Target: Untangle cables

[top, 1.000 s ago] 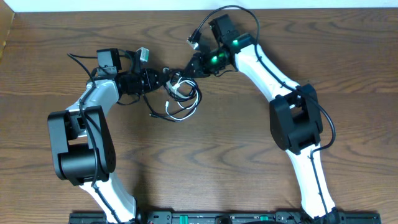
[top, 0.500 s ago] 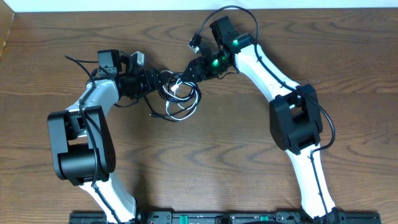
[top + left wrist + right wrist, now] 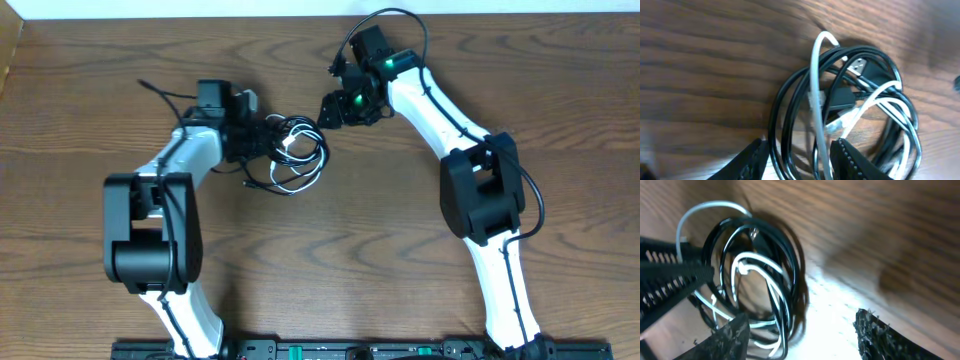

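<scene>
Partly within left gripper (image 3: 800, 144), tangled cables (image 3: 840, 98).

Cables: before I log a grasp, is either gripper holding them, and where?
Nothing is clamped. The left gripper straddles near loops of the cables, jaws apart; the right gripper is open beside them.

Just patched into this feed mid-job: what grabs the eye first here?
The knot of thin black cable and thinner white cable coiled together on the wooden table, upper middle. The left arm's fingers straddle several of its strands, while the right arm's fingers stand spread just right of it.
</scene>
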Robot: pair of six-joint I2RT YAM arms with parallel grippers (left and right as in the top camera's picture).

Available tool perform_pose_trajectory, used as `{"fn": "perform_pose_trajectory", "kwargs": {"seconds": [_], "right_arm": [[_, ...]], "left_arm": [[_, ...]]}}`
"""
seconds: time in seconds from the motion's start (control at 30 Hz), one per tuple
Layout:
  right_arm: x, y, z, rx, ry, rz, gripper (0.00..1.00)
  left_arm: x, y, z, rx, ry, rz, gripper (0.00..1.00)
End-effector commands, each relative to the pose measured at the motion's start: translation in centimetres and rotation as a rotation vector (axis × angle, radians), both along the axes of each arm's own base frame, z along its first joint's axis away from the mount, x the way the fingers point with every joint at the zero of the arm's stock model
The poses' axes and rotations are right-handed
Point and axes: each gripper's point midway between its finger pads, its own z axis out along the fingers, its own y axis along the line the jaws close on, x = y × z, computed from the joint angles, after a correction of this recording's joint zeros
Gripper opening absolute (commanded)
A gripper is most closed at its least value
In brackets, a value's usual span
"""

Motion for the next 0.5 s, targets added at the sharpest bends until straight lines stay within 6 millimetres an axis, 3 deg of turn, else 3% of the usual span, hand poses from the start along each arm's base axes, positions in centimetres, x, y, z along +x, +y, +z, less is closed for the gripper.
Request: {"fn": "perform_pose_trajectory", "kwargs": {"seconds": [0.0, 0.1, 0.27, 0.4, 0.43, 0.47], "right_arm": [[-0.8, -0.2, -1.2, -0.034, 0.025, -0.007, 0.59], [-1.8, 0.1, -2.3, -0.053, 0.042, 0.006, 0.55], [-3.5, 1.2, -4.4, -0.061, 0.061, 0.031, 0.38], [-4.1, 2.2, -5.1, -0.054, 0.064, 0.027, 0.17], [-4.2, 2.5, -5.1, -0.051, 0.058, 0.032, 0.03], [-4.2, 2.8, -5.0, -0.047, 0.051, 0.037, 0.01]], "left_arm": [[0.8, 0.0, 0.6, 0.121, -0.04, 0.017, 0.27], [0.8, -0.2, 0.5, 0.142, -0.045, 0.014, 0.14], [1.0, 0.3, 0.6, 0.141, -0.047, 0.026, 0.11], [1.1, 1.0, 0.7, 0.12, -0.046, 0.039, 0.11], [1.2, 0.8, 0.9, 0.095, -0.047, 0.034, 0.11], [1.2, 0.6, 1.2, 0.056, -0.05, 0.022, 0.11]]}}
